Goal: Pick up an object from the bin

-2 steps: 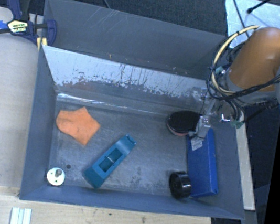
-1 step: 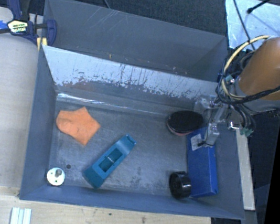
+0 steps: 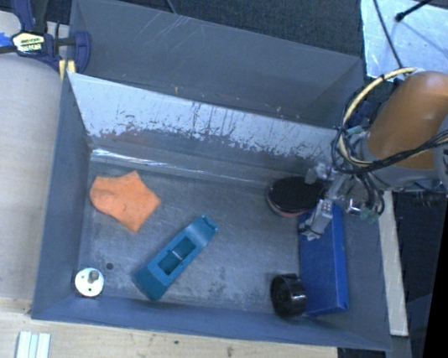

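My gripper [image 3: 321,214] hangs at the right side of the bin, over the far end of a long blue box [image 3: 327,272] that leans against the right wall. A black round disc with a red edge [image 3: 289,197] lies just left of the gripper near the back wall. At the near end of the blue box sits a small black cylinder [image 3: 287,296].
An orange sponge-like lump [image 3: 124,198] lies at the left. A blue oblong tool with a hollow middle [image 3: 175,258] lies slanted in the middle front. A small silver round cap [image 3: 88,281] sits in the front left corner. The arm's orange cover and cables overhang the right rim.
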